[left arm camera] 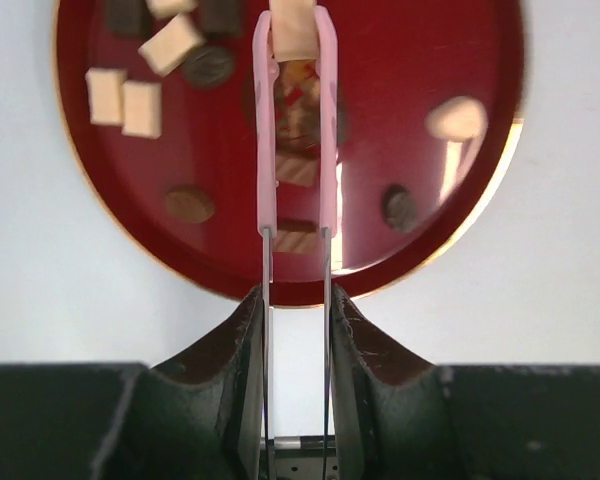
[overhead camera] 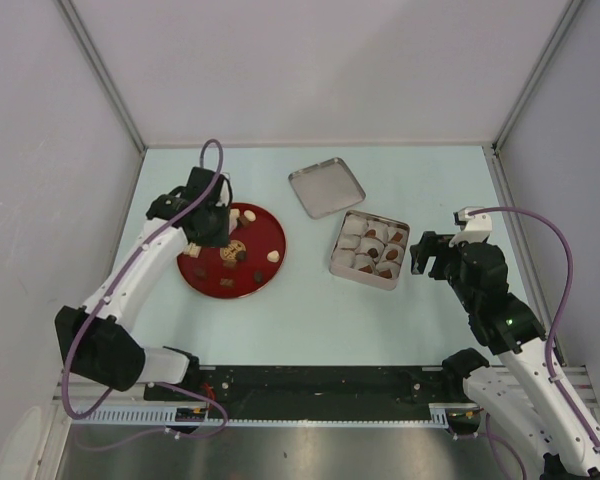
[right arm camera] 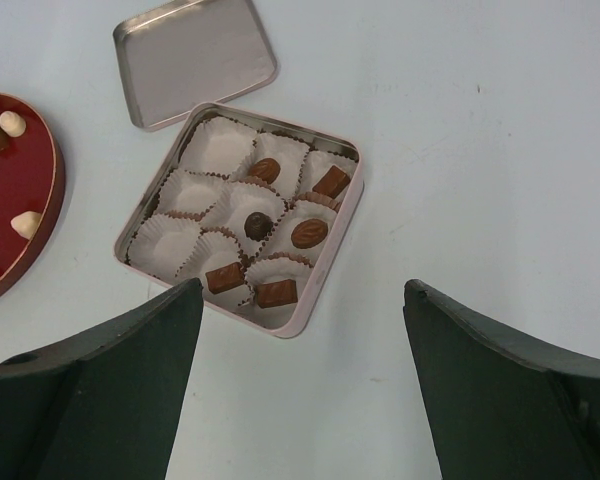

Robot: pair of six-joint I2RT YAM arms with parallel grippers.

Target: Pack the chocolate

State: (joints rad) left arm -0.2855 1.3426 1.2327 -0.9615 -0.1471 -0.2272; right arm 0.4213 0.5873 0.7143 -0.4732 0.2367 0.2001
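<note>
Left gripper (left arm camera: 295, 300) clamps pink plastic tweezers (left arm camera: 265, 130) pinching a cream-white chocolate piece (left arm camera: 293, 30) over the round red plate (left arm camera: 420, 60). The right gripper (right arm camera: 300, 300) gapes open near the square metal tin (right arm camera: 351, 210).

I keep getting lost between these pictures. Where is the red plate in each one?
Top external: the red plate sits left of centre.
Left wrist: plate fills the top, behind pink tweezers.
Right wrist: plate is a slice at the left edge.
Shared landmark: the pale table around it.

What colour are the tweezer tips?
The tweezer tips are pink, clearest in the left wrist view.
</note>
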